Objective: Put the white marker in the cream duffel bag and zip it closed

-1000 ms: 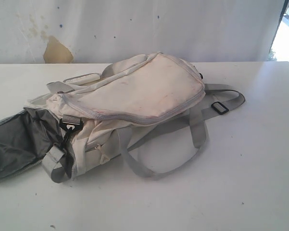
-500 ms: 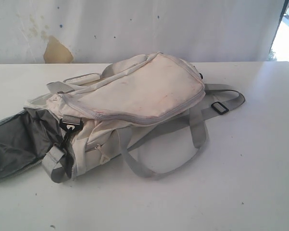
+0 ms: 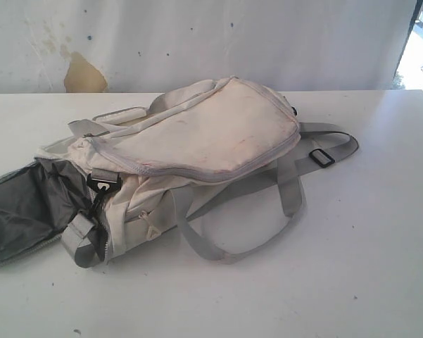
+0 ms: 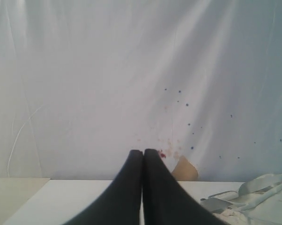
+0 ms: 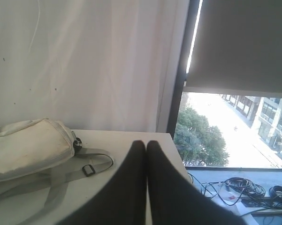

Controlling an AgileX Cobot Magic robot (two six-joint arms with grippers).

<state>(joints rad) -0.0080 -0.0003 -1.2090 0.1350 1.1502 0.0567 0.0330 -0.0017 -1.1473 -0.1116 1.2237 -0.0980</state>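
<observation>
The soft, smudged cream duffel bag [image 3: 211, 134] slumps on the white worktop [image 3: 366, 246]. The left gripper [image 4: 143, 152] and right gripper [image 5: 146, 143], tapered black jaws pressed together, sit clear of it.

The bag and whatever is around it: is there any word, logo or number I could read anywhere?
None: no view shows readable text.
The bag: plain fabric, no logo or label visible.
The wall: only stains and specks, no writing.
Buildings outdoors: too small to show any sign.
</observation>
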